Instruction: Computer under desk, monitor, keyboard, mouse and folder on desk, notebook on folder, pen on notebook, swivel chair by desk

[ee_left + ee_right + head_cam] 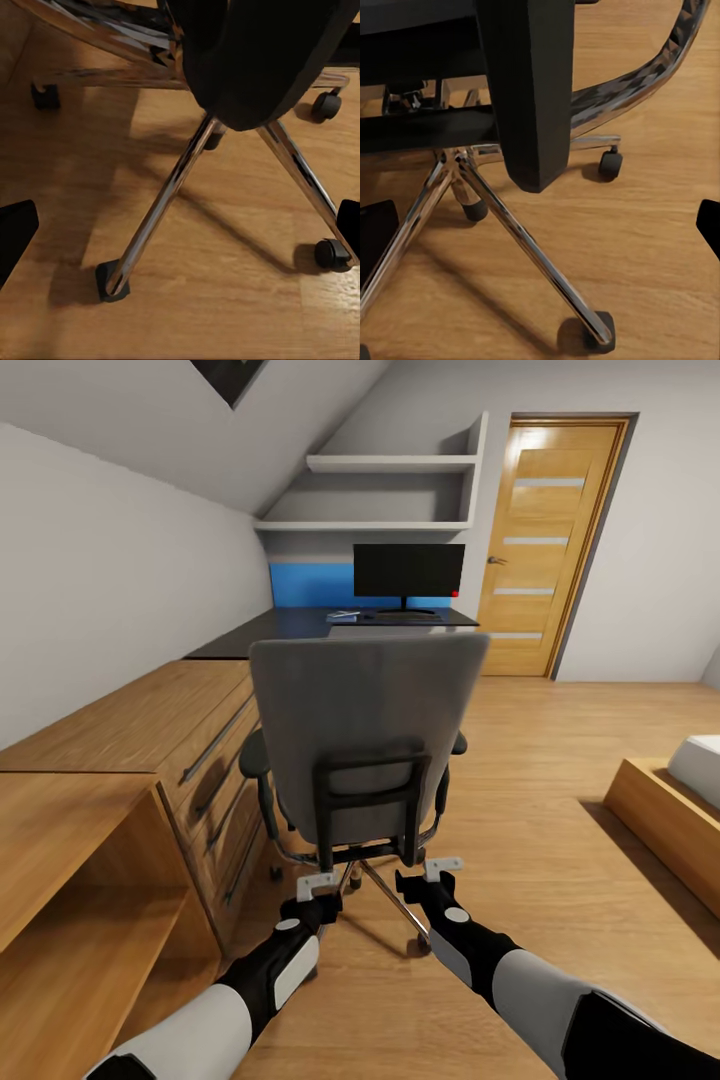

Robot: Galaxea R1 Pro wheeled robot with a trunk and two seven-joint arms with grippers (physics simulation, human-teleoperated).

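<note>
Head view: swivel chair [365, 710] just beyond grippers

Nothing for you to read here, honestly. The monitor [408, 570] at 12 o'clock is a blank dark screen, and the swivel chair [365, 735] back has no logo or label.

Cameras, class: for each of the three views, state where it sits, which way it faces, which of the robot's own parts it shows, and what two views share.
Head view: on the robot's head, facing forward and down at the swivel chair, with the desk and monitor beyond; both forearms, left end effector and right end effector show.
Left wrist view: near the left end effector, facing the chair's chrome base and floor.
Right wrist view: near the right end effector, facing the black backrest bracket.
Shared: both wrist views see the chrome base.
</note>
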